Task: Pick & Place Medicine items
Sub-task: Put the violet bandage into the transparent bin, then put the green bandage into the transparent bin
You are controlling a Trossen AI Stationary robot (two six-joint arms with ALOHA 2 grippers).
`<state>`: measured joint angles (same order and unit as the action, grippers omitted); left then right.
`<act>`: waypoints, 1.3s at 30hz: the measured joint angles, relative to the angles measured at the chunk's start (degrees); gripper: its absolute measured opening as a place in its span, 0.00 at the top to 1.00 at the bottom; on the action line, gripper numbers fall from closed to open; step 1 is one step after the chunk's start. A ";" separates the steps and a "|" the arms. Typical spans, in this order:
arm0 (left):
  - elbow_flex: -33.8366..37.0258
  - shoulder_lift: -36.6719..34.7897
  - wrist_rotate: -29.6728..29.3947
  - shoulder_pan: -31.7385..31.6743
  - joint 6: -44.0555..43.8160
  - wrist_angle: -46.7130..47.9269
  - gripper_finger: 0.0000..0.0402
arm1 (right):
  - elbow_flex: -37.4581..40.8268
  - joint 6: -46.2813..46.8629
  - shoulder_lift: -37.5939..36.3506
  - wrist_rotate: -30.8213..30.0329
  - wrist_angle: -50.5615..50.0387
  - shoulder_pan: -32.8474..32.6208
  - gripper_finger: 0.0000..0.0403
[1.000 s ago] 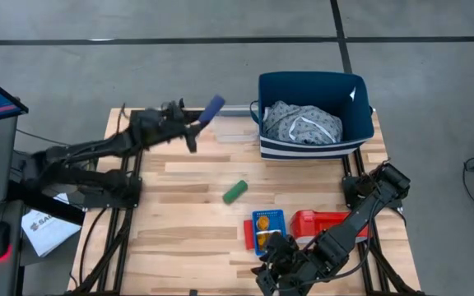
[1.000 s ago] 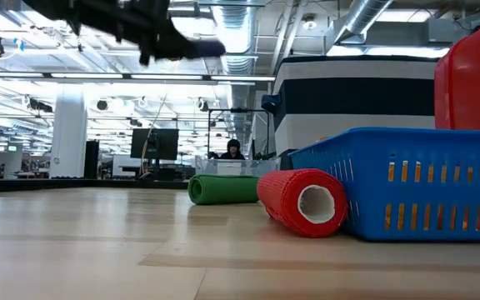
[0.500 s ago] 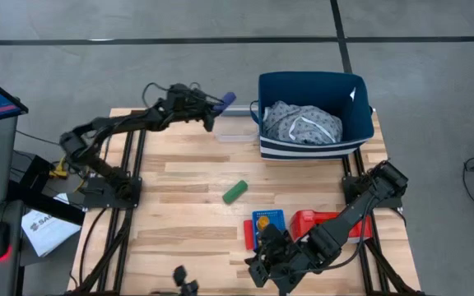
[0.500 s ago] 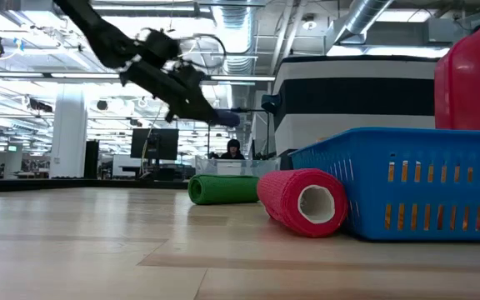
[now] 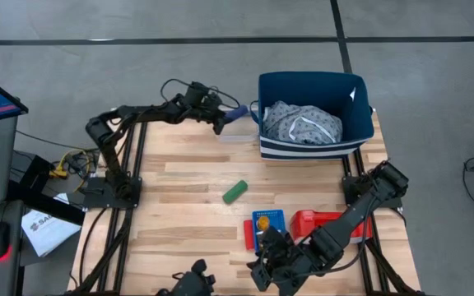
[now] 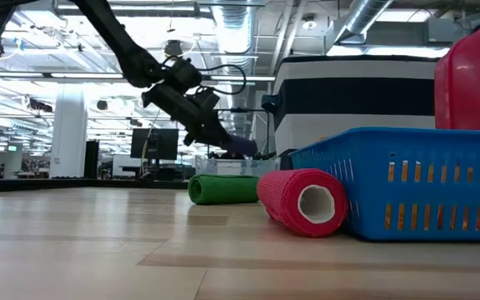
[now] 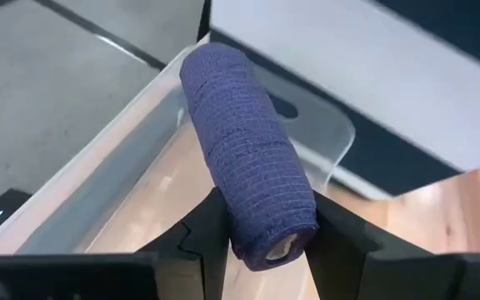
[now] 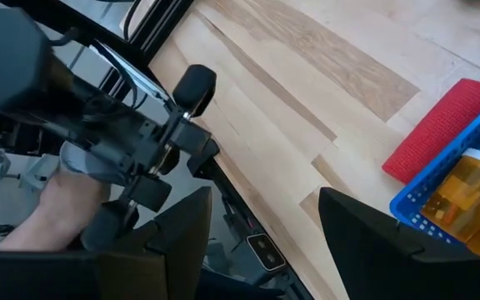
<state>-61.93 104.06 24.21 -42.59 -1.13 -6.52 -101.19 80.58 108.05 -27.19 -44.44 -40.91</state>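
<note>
Right wrist view is showing the right gripper [image 8: 265, 200] hanging at the table's near edge, its two dark fingers standing apart with nothing between them. Just beside it the slotted blue plastic basket [image 8: 413, 215] is sitting on the wood, and the small translucent orange pill bottle [image 8: 465, 196] is lying inside it; how many bottles are lying in there I cannot tell. I am judging the bottle to be light, stiff and smooth-walled, so it is likely to slip or roll. The sound hold is looking like a grip across the round body just under the cap, coming from above because the basket walls are blocking the sides. A red mesh roll [image 6: 302, 200] is lying against the basket's side, and a red plastic container [image 6: 473, 75] is standing behind the basket. Farther in, a green mesh roll [image 6: 222, 189] is lying alone in mid-table. At the far edge the left gripper [image 7: 265, 225] is clamping a dark blue woven bandage roll [image 7: 248, 158] by one end, holding it over a clear plastic tray [image 7: 98, 175], just beside the navy fabric bin [image 5: 311, 150]
</note>
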 joint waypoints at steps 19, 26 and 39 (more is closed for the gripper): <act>0.00 0.23 -0.13 -0.04 8.63 -0.41 0.35 | 0.00 -1.53 0.00 -0.09 0.26 0.04 0.46; 0.07 -6.37 6.67 1.76 14.62 6.11 0.31 | 0.00 -1.55 0.00 0.10 0.17 0.11 0.46; 22.75 -26.92 4.10 24.76 13.90 6.23 0.30 | 0.00 -1.68 0.00 3.33 0.12 0.15 0.46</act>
<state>-39.18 77.14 28.31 -17.82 12.78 -0.29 -101.19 78.89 108.05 -23.86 -44.31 -40.75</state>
